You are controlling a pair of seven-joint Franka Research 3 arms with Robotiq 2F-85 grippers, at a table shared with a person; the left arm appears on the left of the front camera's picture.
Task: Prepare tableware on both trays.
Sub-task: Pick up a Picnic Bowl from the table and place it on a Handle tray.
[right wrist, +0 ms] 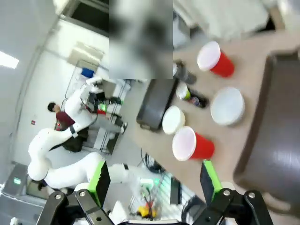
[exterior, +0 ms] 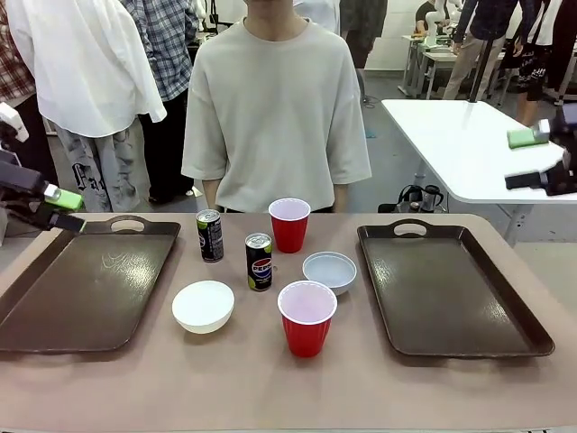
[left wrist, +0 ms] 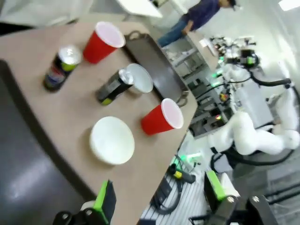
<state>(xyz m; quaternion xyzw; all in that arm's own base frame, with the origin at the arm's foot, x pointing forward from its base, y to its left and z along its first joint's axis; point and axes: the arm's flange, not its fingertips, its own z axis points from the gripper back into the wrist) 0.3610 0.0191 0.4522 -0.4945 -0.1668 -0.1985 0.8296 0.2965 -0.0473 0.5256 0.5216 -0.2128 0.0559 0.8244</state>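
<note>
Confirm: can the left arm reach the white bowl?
Probably yes: left gripper is open near the far corner of the left tray; white bowl sits uncovered just beside that tray, nothing in between.

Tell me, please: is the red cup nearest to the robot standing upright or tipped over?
Upright. The red cup stands on its base on the table, open mouth up, pale inside showing.
</note>
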